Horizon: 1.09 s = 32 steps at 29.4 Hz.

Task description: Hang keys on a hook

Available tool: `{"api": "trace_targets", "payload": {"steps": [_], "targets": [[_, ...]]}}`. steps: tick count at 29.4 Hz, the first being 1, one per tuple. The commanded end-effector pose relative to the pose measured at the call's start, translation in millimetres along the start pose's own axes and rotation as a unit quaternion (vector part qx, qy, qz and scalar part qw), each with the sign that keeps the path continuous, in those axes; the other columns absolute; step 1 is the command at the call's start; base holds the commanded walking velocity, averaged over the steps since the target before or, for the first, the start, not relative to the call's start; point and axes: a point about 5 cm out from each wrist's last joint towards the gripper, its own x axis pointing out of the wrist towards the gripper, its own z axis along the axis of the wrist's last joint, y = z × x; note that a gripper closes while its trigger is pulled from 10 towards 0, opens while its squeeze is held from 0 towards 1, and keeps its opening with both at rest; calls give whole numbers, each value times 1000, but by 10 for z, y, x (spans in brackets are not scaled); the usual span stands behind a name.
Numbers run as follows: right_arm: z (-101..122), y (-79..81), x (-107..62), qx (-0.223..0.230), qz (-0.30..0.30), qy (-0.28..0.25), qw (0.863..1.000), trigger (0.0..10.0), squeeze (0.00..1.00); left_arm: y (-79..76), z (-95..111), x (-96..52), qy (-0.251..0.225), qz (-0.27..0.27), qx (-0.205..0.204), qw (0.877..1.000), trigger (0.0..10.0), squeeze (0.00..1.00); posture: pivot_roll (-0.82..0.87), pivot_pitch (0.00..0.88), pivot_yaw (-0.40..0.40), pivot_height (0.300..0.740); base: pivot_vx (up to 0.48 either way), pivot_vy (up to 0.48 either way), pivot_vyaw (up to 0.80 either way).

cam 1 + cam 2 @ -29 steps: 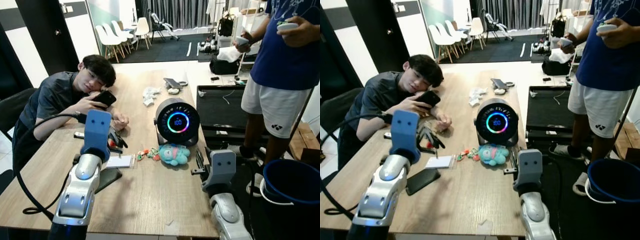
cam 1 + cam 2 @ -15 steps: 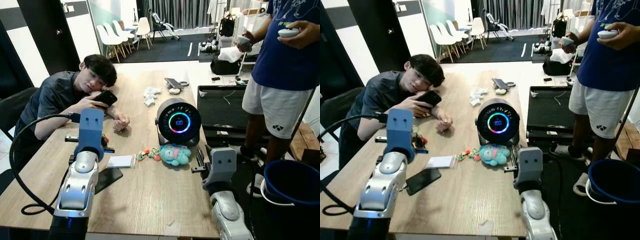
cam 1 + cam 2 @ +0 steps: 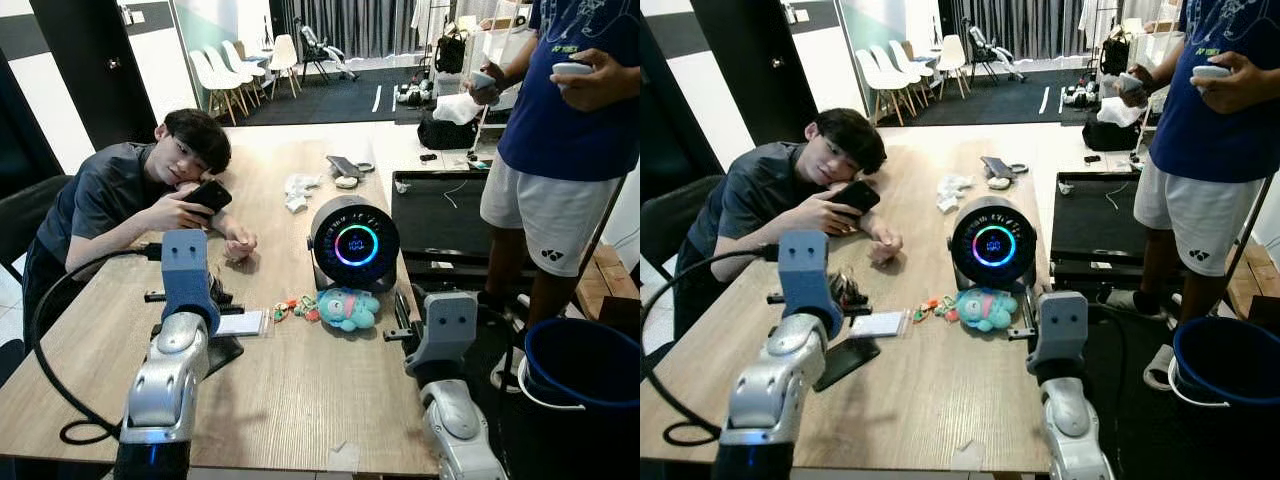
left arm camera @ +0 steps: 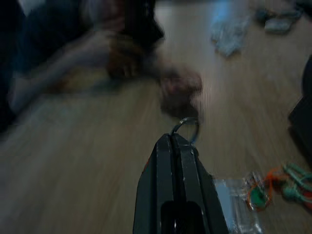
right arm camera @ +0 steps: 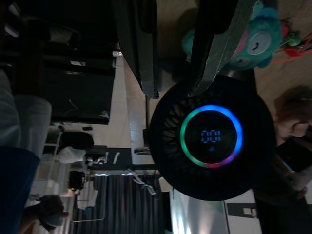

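My left gripper (image 4: 176,139) is shut over the wooden table (image 3: 300,400), with a metal key ring (image 4: 187,127) sticking out past its closed fingertips. In the right eye view a dark bunch of keys (image 3: 846,290) shows just beyond the blue wrist block of the left arm (image 3: 805,270). At the table's right edge my right gripper (image 5: 173,90) is open, with nothing between its fingers, facing a round black fan with a glowing ring (image 3: 352,243).
A teal plush toy (image 3: 348,308) and an orange-green keychain (image 3: 295,305) lie before the fan. A white card (image 3: 238,323) and black phone (image 3: 222,352) lie near my left arm. One person (image 3: 130,195) leans on the table; another (image 3: 565,120) stands right, by a blue bucket (image 3: 585,365).
My left wrist has turned and pulled back, so the fingers that pointed right a second ago are now behind its blue block. The right arm has barely shifted.
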Motion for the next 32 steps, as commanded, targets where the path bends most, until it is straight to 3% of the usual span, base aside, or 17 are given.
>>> {"api": "trace_targets", "payload": {"steps": [1,3,5,8,18,32], "targets": [[24,-16,-26,0,-8,-9,1000,10000,0,40,65,-23,-36,1,23,999,10000,0,35,95,133,740,0,0,0],[36,-26,-30,-2,-10,-13,1000,10000,0,13,27,-60,-48,-10,13,999,10000,0,33,97,131,740,0,0,0],[68,-40,-30,-1,-15,-19,1000,10000,0,-1,-100,-111,-41,-10,-30,999,10000,0,32,97,127,740,0,0,0],[83,-43,-29,0,-16,-21,1000,10000,0,-12,-202,-132,-26,0,-43,999,10000,0,27,96,126,740,0,0,0],[56,-17,-33,5,-14,-14,1000,10000,0,-99,-232,-131,-27,-19,-10,999,10000,0,35,95,126,740,0,0,0],[41,-2,-30,10,-12,-9,1000,10000,0,-108,-243,-141,-40,-22,-11,999,10000,0,39,95,125,740,0,0,0]]}}
